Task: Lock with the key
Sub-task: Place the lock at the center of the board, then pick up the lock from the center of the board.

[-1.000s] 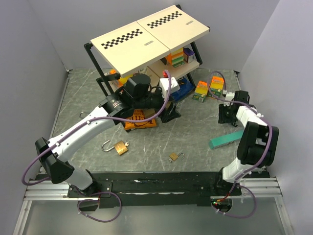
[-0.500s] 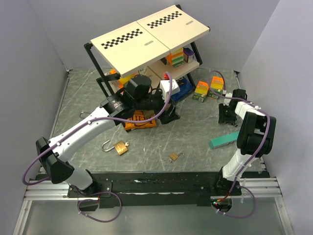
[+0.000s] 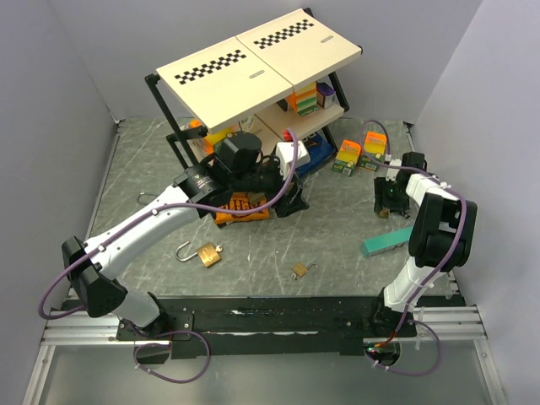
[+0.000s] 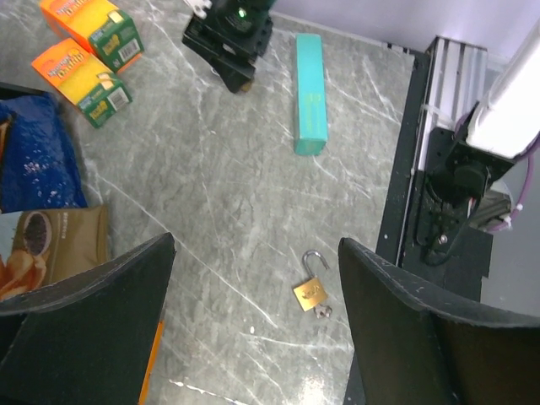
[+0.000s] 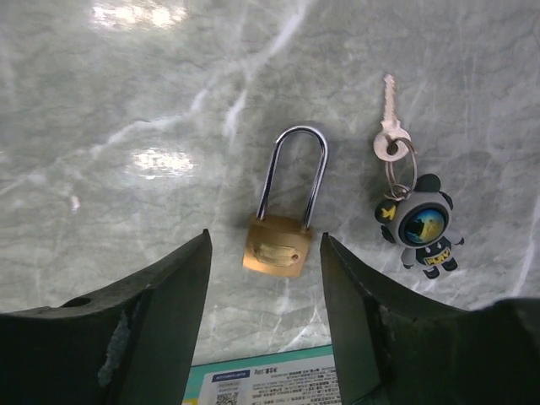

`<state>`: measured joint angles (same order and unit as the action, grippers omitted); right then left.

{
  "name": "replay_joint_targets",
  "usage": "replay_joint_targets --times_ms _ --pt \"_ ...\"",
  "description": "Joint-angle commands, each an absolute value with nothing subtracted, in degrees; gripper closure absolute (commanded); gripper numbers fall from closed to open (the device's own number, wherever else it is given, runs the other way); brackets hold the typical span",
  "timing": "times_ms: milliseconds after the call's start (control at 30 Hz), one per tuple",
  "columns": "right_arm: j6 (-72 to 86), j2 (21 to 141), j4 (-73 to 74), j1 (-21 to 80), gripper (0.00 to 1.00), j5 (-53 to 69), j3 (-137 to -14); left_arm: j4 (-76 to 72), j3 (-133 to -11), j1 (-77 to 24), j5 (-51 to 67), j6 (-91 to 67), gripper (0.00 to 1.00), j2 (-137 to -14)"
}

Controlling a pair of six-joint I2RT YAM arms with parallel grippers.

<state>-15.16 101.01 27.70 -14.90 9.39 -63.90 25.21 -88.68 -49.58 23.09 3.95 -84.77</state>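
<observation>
**Bench stock: lock-and-key job**

Right gripper [image 5: 263,283]: from its wrist camera I read the jaws as spread wide with nothing in them; it hangs directly over the padlock [image 5: 278,240], which lies flat on the marbled table [image 5: 126,101] with its shackle toward the top of that view; whether the shackle is latched I cannot tell. Key [image 5: 388,110]: just right of the padlock and not touching it; on a ring with a small figure charm [image 5: 419,226]. Teal box [image 5: 270,381]: printed label showing, at the bottom edge of the same view.

Left gripper [image 4: 256,261]: also wide open and empty; held high over the middle of the table, in front of the shelf [image 3: 253,63]. Small padlock [image 4: 310,291]: below that gripper, shackle swung open, near the base rail [image 4: 451,76]. Large padlock [image 3: 205,254]: shackle open, beside the left arm [image 3: 143,224]. Two orange boxes [image 3: 348,155]: far side, near the right gripper. Blue bag [image 4: 34,160] and brown packet [image 4: 51,253]: at the left edge of the left wrist view, the bag above the packet.
</observation>
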Motion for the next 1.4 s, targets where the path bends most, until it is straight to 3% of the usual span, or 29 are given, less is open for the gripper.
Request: replay_joint_targets --times_ms 0,500,767,1000,1367 --pt "-16.60 94.51 29.79 -15.21 0.36 13.69 -66.01 26.45 -87.19 -49.83 26.45 6.15 0.16 -82.44" --pt "-15.39 72.34 37.00 -14.24 0.29 22.59 -63.38 28.21 -78.66 -61.77 11.70 -5.18 0.23 -92.10" --pt "-14.94 62.95 38.32 -13.97 0.29 23.82 -57.93 29.89 -79.28 -69.69 0.18 -11.68 0.19 -102.30" --pt "-15.03 55.64 37.79 -13.97 0.29 25.13 -53.00 30.76 -78.84 -70.22 0.09 -16.52 0.23 -106.43" --pt "-14.68 46.76 38.32 -13.89 0.27 26.72 -49.48 31.46 -80.68 -70.22 -9.58 -22.58 0.28 -110.56"
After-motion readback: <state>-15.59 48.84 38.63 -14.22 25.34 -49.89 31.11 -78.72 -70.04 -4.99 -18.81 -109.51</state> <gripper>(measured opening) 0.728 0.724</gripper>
